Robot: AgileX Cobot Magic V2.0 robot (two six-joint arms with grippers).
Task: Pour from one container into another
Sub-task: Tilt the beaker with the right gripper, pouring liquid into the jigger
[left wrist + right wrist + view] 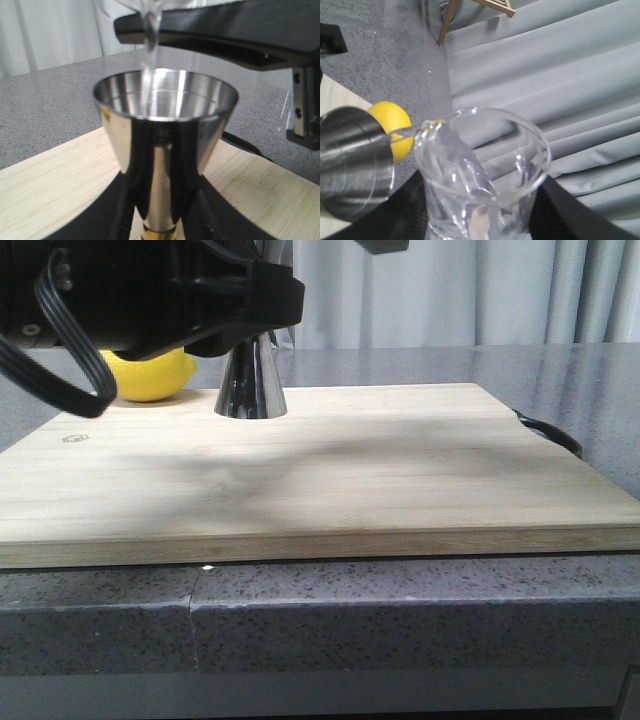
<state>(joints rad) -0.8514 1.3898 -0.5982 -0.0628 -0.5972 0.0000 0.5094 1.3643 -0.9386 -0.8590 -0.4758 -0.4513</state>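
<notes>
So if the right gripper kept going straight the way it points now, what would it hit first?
Probably the jigger. The right gripper holds the tilted beaker, lip towards the jigger's cup, water streaming in. Depth is unclear; the lemon lies farther along.

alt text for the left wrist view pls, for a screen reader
A clear stream of liquid falls into the open top cup of a shiny steel jigger, held at its waist by the left gripper. Behind lie a wooden cutting board and a grey speckled counter.
</notes>
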